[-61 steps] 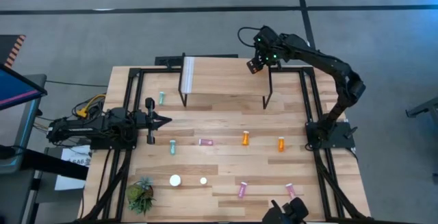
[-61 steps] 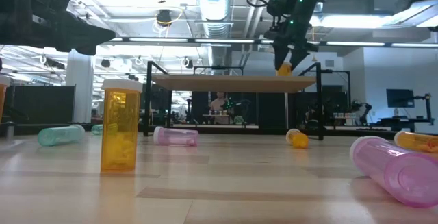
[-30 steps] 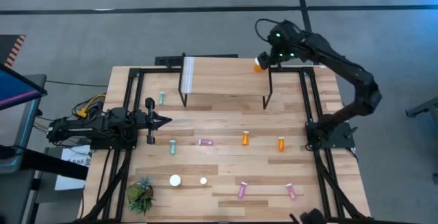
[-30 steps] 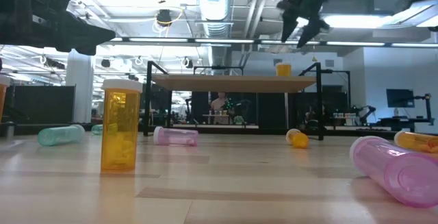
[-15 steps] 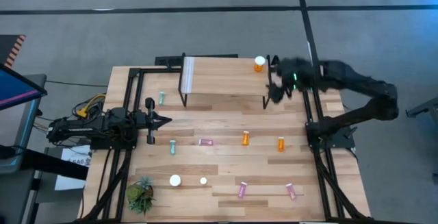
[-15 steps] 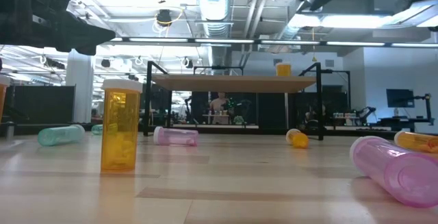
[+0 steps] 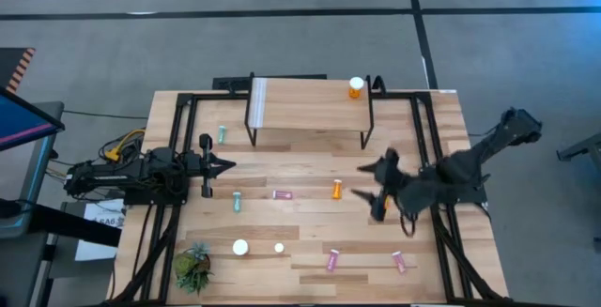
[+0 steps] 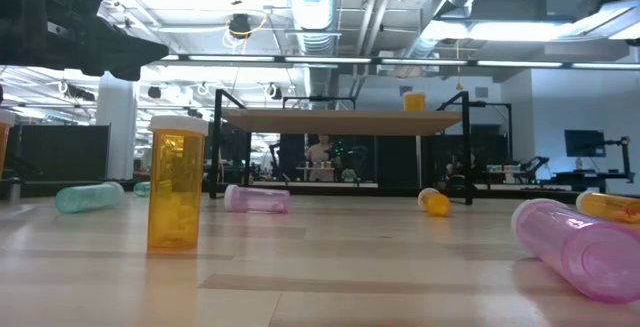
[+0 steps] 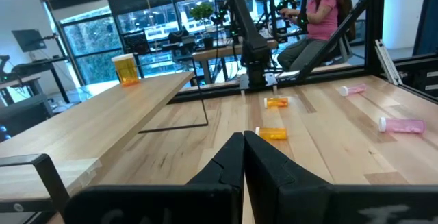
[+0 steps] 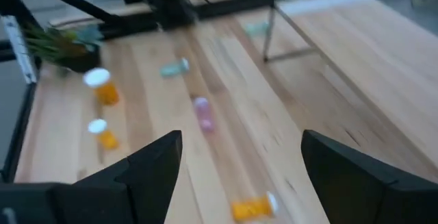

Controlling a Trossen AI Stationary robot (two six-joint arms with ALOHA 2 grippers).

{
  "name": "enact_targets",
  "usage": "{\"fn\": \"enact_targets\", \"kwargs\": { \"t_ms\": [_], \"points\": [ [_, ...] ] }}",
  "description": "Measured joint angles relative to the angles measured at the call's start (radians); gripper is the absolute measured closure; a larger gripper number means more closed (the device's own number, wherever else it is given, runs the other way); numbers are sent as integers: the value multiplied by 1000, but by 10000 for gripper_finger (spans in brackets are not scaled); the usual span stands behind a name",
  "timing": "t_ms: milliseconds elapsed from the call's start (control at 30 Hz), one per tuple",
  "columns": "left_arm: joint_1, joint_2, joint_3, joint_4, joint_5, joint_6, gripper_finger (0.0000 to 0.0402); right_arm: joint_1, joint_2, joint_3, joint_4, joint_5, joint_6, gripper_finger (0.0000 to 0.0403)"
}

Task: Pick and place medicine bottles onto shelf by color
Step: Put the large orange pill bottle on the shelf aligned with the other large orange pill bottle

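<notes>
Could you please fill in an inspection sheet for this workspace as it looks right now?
Surface: wooden table, with black rails along both sides.
Job's things: one orange bottle stands upright on the shelf at its right end. Orange, pink and teal bottles lie scattered on the table.
Clutter: small plant at the near left corner.
Hands: left hand shut, parked at the left side, holding nothing. Right hand open and empty, high over the table beside the loose orange bottles.
Cables: bundle off the table's left edge.
Surroundings: a person seated beyond the table; grey floor with dark lines.
</notes>
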Motion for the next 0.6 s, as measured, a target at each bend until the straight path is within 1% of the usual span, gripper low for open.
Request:
{"fn": "enact_targets", "kwargs": {
  "t_ms": [100, 167, 333, 433, 500, 600],
  "points": [
    [0, 0, 0, 0, 0, 0, 401, 63, 55, -46, 184, 85, -79, 83],
    [0, 0, 0, 0, 0, 0, 401, 84, 100, -49, 260, 115, -126, 83],
    [0, 0, 0, 0, 0, 0, 401, 99, 184, -49, 457, 128, -260, 83],
    [0, 0, 0, 0, 0, -5, 401, 96, 208, -49, 568, 138, -373, 83],
    [0, 0, 0, 0, 3, -40, 401, 95, 205, -48, 609, 137, -425, 83],
    [0, 0, 0, 5, -3, -123, 401, 97, 192, -49, 621, 136, -439, 83]
  ]
}}
